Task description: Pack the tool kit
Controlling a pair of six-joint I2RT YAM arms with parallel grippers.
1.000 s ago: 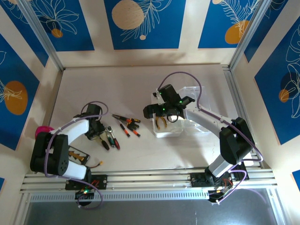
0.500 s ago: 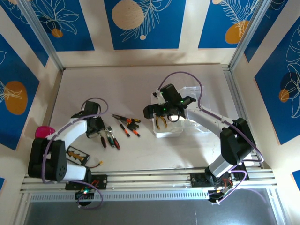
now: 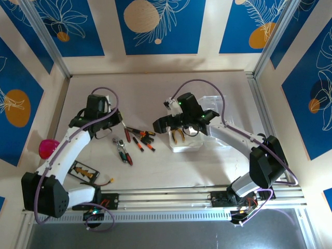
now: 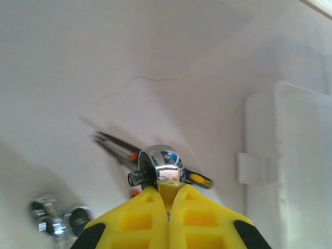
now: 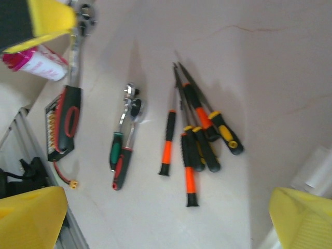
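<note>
**A:** What is at the left edge?

**B:** A pink-and-white cylinder [image 3: 48, 148] lies beside the left edge of the table [image 3: 155, 93]. Nearer than it is a flat black battery pack with orange marks.

**A:** And the left arm?

**B:** The left gripper [image 4: 167, 190] has its yellow fingers pressed together on the chrome head of a big ratchet [image 4: 161, 165]. In the right wrist view, its red-and-black handle hangs down in front of the battery pack. The tool is lifted off the table.

**A:** What is loose on the table?

**B:** Just nearer than that gripper lie two small ratchets, one with a green grip and one with a red grip. Right of them is a bunch of screwdrivers [image 5: 194, 140] with black, orange and yellow handles. Most of them touch or cross, and one orange-and-black one lies a little apart on the left.

**A:** Where is the case?

**B:** The clear plastic case [image 3: 193, 147] sits right of the screwdrivers, near the middle of the table. Its lid [image 3: 213, 99] lies open on the right side. A pair of yellow-handled pliers [image 3: 179, 136] lies inside, towards the left end.

**A:** And the right arm?

**B:** The right gripper [image 5: 168, 220] hangs over the left part of the case. Its fingers are spread wide and hold nothing.
</note>
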